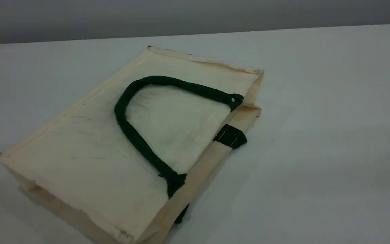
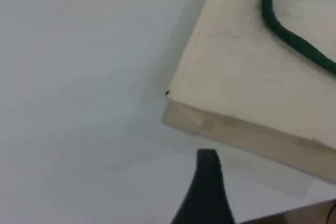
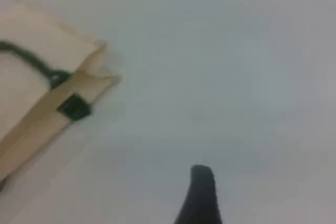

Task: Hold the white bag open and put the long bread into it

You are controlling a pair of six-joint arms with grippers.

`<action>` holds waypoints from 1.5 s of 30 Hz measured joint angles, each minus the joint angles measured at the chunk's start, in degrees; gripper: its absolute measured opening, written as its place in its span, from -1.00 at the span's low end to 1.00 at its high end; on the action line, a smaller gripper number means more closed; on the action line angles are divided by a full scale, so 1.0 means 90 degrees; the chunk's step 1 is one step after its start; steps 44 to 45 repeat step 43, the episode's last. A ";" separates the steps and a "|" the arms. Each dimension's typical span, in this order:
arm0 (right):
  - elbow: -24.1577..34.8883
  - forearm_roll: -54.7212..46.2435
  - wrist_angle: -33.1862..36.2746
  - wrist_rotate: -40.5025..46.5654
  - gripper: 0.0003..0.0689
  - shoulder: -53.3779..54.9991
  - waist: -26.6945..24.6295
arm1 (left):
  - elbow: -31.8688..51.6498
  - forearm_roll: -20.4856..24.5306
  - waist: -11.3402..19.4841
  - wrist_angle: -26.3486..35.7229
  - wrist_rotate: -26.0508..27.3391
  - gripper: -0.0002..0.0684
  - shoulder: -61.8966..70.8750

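Observation:
The white bag (image 1: 90, 149) lies flat and collapsed on the table, left of centre. One dark green handle (image 1: 134, 139) loops across its upper face, and a green strap tab (image 1: 230, 136) sits on its right edge. The long bread is out of view. Neither gripper shows in the scene view. In the left wrist view, one dark fingertip (image 2: 207, 158) hangs over bare table just short of a corner of the bag (image 2: 247, 77). In the right wrist view, a fingertip (image 3: 201, 174) hovers over bare table, well right of the bag (image 3: 31, 40). Nothing is held.
The pale grey table (image 1: 333, 135) stretches wide to the right of the bag and behind it. Its far edge (image 1: 283, 29) meets a grey wall. The bag's near corner runs off the bottom of the scene view.

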 joint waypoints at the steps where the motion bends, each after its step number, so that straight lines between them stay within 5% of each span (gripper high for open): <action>1: 0.0000 0.0000 0.0000 0.0000 0.58 -0.0012 -0.0193 | 0.0000 0.0000 0.0000 0.0000 0.0000 0.57 0.0000; 15: 0.0000 0.0000 0.0044 0.0000 0.58 -0.0878 -0.0559 | 0.0000 0.0000 0.0835 0.0004 0.0000 0.57 -0.0316; 45: 0.0000 0.0000 0.0027 0.0000 0.58 -0.0872 -0.0559 | 0.0000 0.0011 0.0835 0.0009 0.0000 0.57 -0.0872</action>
